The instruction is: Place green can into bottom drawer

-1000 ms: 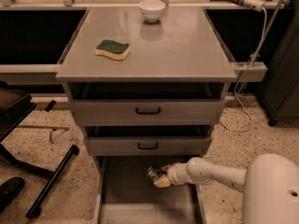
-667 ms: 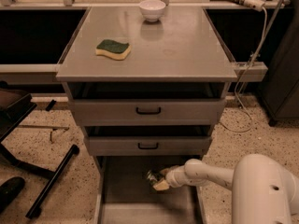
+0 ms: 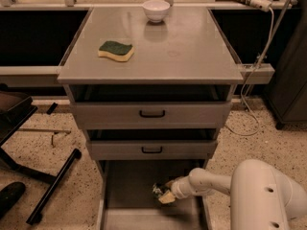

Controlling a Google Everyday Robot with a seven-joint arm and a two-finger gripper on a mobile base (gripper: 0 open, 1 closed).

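Observation:
The bottom drawer of the grey cabinet is pulled out, showing a plain grey floor and side walls. My gripper reaches into it from the right, low over the floor near the drawer's right side. The green can shows as a small mottled green-and-silver shape at the gripper's tip, between the pale fingers. The gripper is shut on the can. Most of the can is hidden by the fingers.
A green-topped yellow sponge and a white bowl sit on the cabinet top. Two upper drawers with black handles are partly open. A black chair base stands at the left on the speckled floor. A cable hangs at the right.
The arm has moved lower inside the bottom drawer, with the can still at its tip. Nothing else has moved.

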